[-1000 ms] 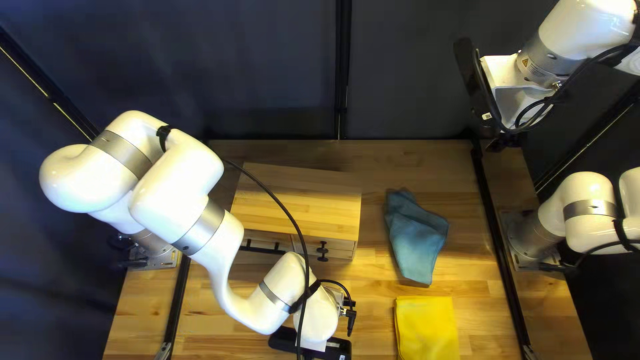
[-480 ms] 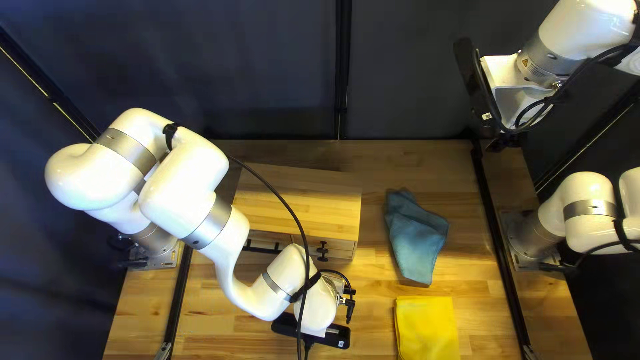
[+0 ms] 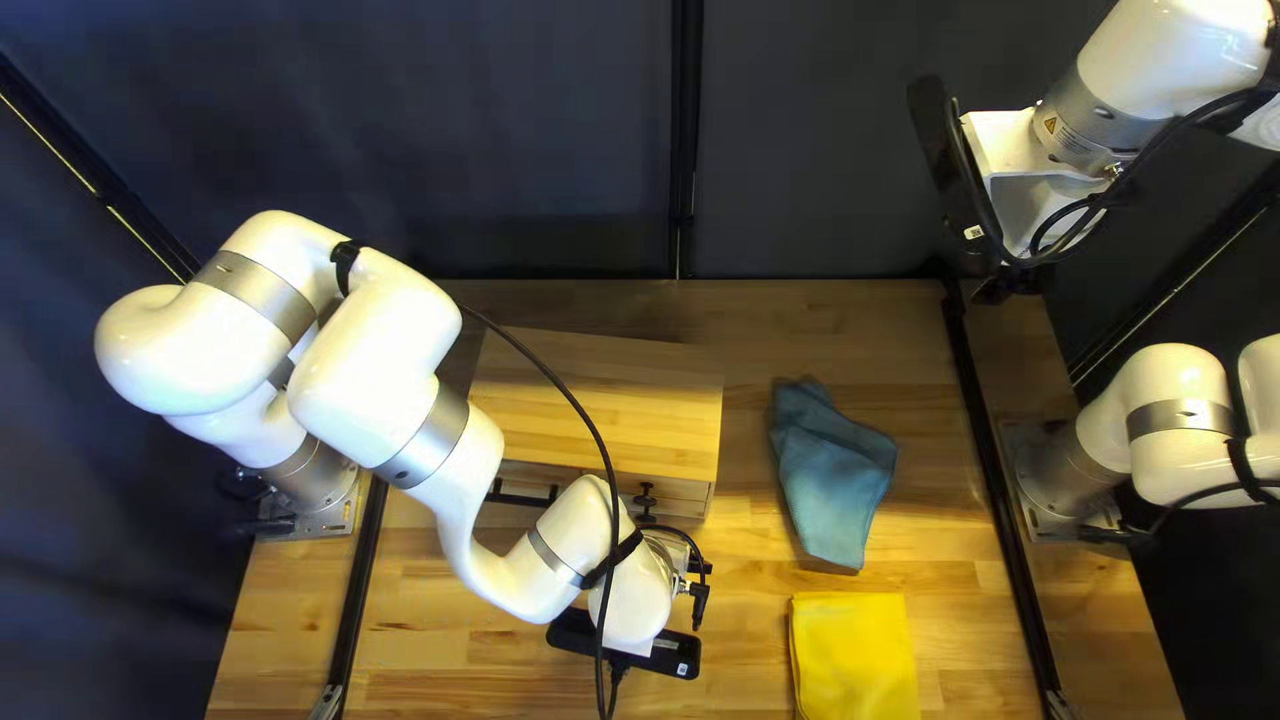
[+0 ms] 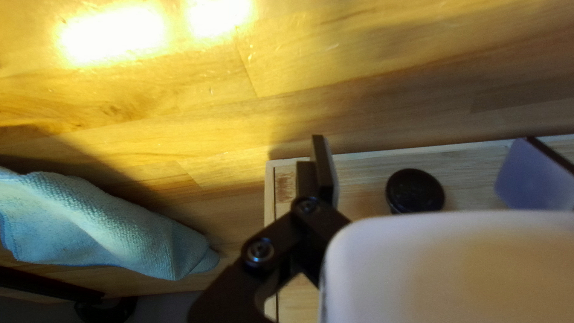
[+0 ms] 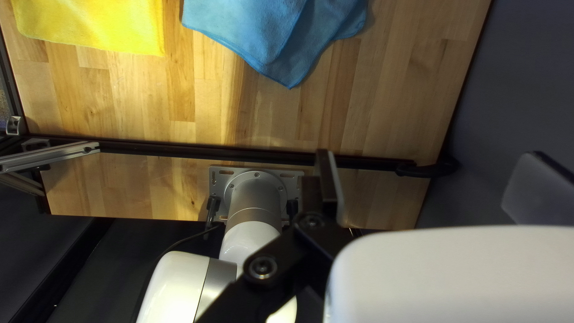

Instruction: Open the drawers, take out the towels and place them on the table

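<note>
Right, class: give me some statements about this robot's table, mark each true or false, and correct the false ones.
1. The blue towel lies on the table, right of the chest in the top left view. True.
2. The yellow towel lies on the chest. False: it lies on the table, nearer the near edge than the blue towel.
3. The left gripper holds a towel. False: it is open and empty, facing a black knob on the chest.
4. The right gripper is open and holds nothing. True.
</note>
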Robot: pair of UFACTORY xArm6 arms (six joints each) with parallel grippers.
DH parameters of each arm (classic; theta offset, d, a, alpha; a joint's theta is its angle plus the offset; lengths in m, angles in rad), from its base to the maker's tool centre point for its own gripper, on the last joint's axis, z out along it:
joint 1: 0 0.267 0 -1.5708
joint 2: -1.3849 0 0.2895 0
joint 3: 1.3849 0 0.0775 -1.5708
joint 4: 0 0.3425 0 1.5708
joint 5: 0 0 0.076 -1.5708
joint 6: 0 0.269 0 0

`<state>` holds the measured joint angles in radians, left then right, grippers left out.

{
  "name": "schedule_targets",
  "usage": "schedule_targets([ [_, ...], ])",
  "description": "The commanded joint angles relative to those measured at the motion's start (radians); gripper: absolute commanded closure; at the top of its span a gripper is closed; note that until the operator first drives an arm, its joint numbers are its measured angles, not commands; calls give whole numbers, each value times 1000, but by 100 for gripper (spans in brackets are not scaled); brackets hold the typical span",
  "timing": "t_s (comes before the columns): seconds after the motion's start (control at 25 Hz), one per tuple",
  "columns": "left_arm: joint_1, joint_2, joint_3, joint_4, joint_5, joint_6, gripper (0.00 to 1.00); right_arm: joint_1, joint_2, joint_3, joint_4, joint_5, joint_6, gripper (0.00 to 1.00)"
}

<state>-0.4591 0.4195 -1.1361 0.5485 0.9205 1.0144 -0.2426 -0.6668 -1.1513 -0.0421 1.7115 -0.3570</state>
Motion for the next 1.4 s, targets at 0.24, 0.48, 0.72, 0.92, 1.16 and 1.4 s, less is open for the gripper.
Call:
schedule_targets([
  [0.24, 28, -16, 54, 33, -75, -12, 0, 0, 0, 0, 0, 0, 0, 0],
  [0.48, 37, -15, 62, 29, -107, -9, 0, 0, 0, 0, 0, 0, 0, 0],
  [0.72, 40, -26, 76, 25, -118, 5, 0, 0, 0, 0, 0, 0, 0, 0],
  [0.92, 41, -28, 83, 20, -128, 22, 0, 0, 0, 0, 0, 0, 0, 0],
  [1.16, 39, -33, 91, 15, -133, 34, 100, 0, 0, 0, 0, 0, 0, 0],
  [1.4, 32, -35, 91, 4, -127, 40, 100, 0, 0, 0, 0, 0, 0, 0],
])
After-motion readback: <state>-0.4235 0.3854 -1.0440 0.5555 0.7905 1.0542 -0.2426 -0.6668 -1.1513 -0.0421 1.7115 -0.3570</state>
